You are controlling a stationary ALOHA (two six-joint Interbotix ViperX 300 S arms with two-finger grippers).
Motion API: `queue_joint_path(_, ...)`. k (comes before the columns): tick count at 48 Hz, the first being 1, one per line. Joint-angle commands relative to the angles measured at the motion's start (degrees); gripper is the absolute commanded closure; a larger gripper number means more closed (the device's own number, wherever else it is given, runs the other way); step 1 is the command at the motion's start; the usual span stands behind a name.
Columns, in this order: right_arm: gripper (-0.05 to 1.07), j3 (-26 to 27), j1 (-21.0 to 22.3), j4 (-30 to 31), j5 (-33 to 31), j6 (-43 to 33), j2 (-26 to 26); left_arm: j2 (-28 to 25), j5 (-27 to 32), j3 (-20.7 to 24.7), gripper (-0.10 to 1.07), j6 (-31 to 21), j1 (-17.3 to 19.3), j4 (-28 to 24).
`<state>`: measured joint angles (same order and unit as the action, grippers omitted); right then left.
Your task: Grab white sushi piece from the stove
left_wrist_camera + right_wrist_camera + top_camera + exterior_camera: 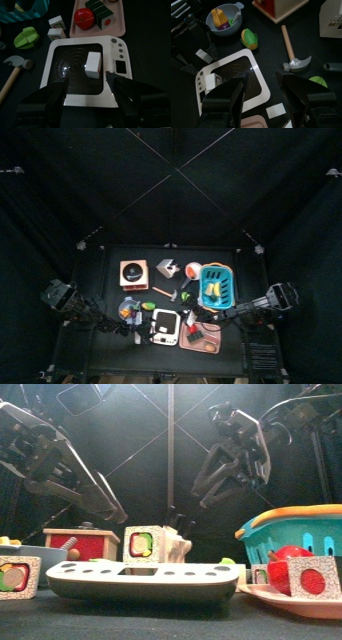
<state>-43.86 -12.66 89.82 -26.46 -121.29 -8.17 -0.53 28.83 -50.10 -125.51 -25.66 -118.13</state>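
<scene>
The stove is a flat white panel with a dark round burner; it also shows in the top view and low in the front view. The white sushi piece stands upright on the burner, and shows in the front view. My left gripper is open and empty, hovering over the stove's near end, just short of the sushi. My right gripper is open and empty above the stove's other side.
A pink tray holds a red apple and dark sushi pieces. Two loose sushi pieces, a green vegetable and a toy hammer lie beside the stove. A blue basket stands at the right.
</scene>
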Motion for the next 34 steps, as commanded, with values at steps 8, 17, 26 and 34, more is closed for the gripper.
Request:
queue_joint_path(8, 0.19, 0.4, 0.0, 0.1, -0.2, 0.1, -0.9, -3.8, -0.7, 4.4, 0.04, -0.1, 0.4, -1.7)
queue_joint_path(17, 0.19, 0.3, 0.0, 0.1, -0.2, 0.0, -0.9, -5.4, -0.7, 5.4, 0.05, 0.0, 0.9, -2.4)
queue_joint_path(26, 0.19, 0.3, 0.0, 0.1, -0.2, 0.1, -0.9, -6.1, -0.2, 5.5, 0.05, 0.0, 1.4, -2.5)
queue_joint_path(34, 0.19, 0.3, 0.0, 0.1, -0.2, 0.1, -0.8, -6.2, 0.3, 5.4, 0.06, 0.0, 1.6, -2.5)
